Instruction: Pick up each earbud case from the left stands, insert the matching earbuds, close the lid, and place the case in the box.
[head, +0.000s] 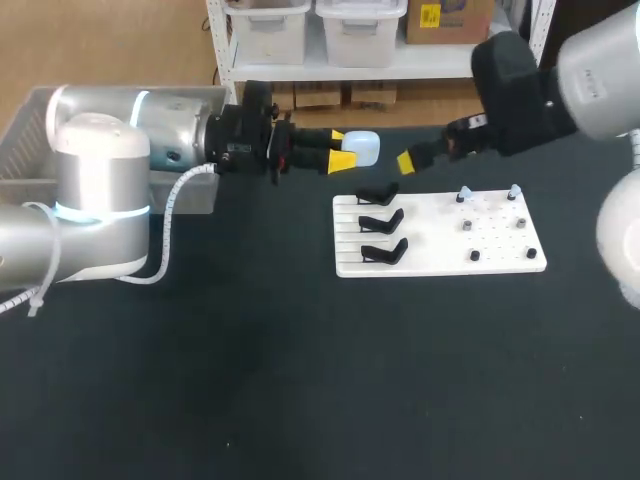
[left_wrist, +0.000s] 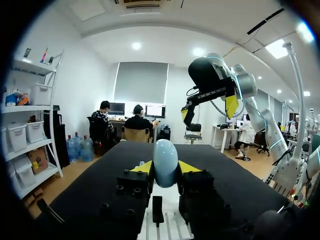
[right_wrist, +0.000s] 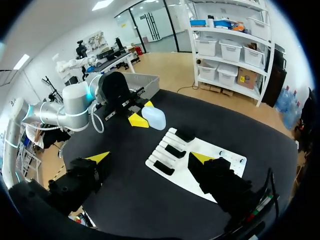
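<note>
A pale blue earbud case (head: 363, 148) hangs above the table's far side, with my left gripper (head: 341, 150) shut on it. In the left wrist view the closed case (left_wrist: 165, 161) stands upright between the yellow tips. My right gripper (head: 408, 161) is just right of the case and stands open; it holds nothing. Seen from the left wrist, the right gripper (left_wrist: 208, 109) hovers ahead of and above the case. Below both lies the white board (head: 440, 262) with three empty black stands (head: 382, 221) at its left and small earbuds (head: 466, 225) on pegs at its right.
A grey bin (head: 22, 140) sits at the table's far left behind my left arm. In the right wrist view, my right gripper (right_wrist: 150, 158) spreads wide above the board (right_wrist: 186, 179), and the case (right_wrist: 154, 118) lies ahead of it.
</note>
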